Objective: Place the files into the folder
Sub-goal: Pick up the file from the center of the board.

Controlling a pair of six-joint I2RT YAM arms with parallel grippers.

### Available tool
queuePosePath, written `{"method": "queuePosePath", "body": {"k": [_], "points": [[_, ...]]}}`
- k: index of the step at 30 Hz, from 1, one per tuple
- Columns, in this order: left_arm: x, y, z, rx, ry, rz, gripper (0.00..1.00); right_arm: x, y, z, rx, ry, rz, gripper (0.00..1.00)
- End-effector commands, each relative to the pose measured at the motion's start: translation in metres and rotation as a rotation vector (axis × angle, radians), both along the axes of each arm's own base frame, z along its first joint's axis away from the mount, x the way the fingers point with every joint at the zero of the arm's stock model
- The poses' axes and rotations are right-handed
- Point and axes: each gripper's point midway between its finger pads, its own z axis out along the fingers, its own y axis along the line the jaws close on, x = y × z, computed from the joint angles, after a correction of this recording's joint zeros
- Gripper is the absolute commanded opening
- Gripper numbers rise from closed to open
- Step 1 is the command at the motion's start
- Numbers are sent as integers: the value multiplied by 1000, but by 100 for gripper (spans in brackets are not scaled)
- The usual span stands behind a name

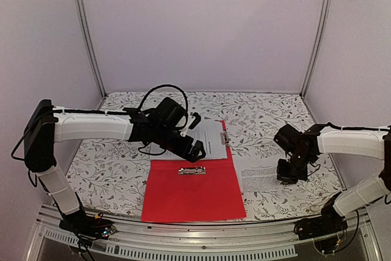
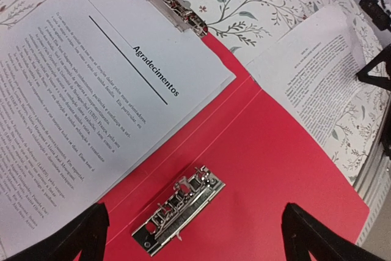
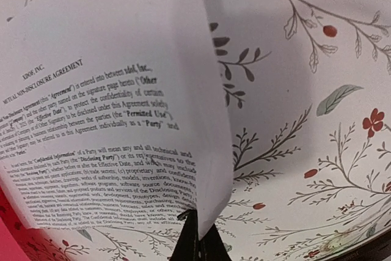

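- left hand [image 1: 197, 150] [image 2: 195, 236] hangs over the open folder with its fingers spread wide apart and nothing between them
- red folder [image 1: 192, 197] [image 2: 275, 151] lies flat and open on the tabletop [image 1: 110, 169], directly below the left hand; its bare red leaf runs from under that hand back toward the arm bases
- metal lever clip [image 1: 191, 170] [image 2: 177, 209] sits on the red inside, right under the gap between the left hand's fingers
- Agradecimentos sheet [image 1: 208, 140] [image 2: 91, 102], white with black print, lies on the folder's far leaf, beyond the left hand and partly under it
- a second metal clip [image 1: 224, 138] [image 2: 177, 9] sits at that sheet's top edge, farther from the left hand than the lever clip
- agreement sheet [image 1: 263, 172] [image 2: 317, 84] [image 3: 104, 120] lies on the floral tabletop just beside the folder's right edge, outside it, reaching across to the right hand
- right hand [image 1: 287, 175] [image 3: 195, 246] is low at that sheet's right side, its fingers pinched together on the paper's edge; by the hand the edge curls up off the tabletop, in the right wrist view
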Motion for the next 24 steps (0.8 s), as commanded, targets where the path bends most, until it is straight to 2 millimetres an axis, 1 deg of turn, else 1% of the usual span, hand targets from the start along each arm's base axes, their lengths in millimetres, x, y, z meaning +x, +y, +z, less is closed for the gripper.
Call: {"method": "queuePosePath", "body": {"k": [1,4,5,10,13,16,19,22,23,24], "points": [[11,9,10,4,-8,32,99,26,-6,41,-51,-131,31,0],[16,11,23,-32,-18,40,100,42,-5,74,-56,-225,91,0],[17,11,30,-59,-19,41,99,46,-3,84,-52,-254,114,0],[28,4,56,-204,19,49,100,63,13,140,25,-419,250,0],[36,0,68,-284,53,82,99,73,25,174,111,-559,269,0],[36,-10,80,-374,86,87,99,82,43,204,245,-682,237,0],[33,-25,93,-476,131,83,100,89,61,228,329,-759,219,0],[35,-40,108,-610,152,88,100,98,81,244,394,-816,214,0],[36,-43,110,-647,164,92,100,103,89,252,426,-848,213,0],[37,-46,112,-682,183,102,100,105,94,253,442,-849,216,0]]}}
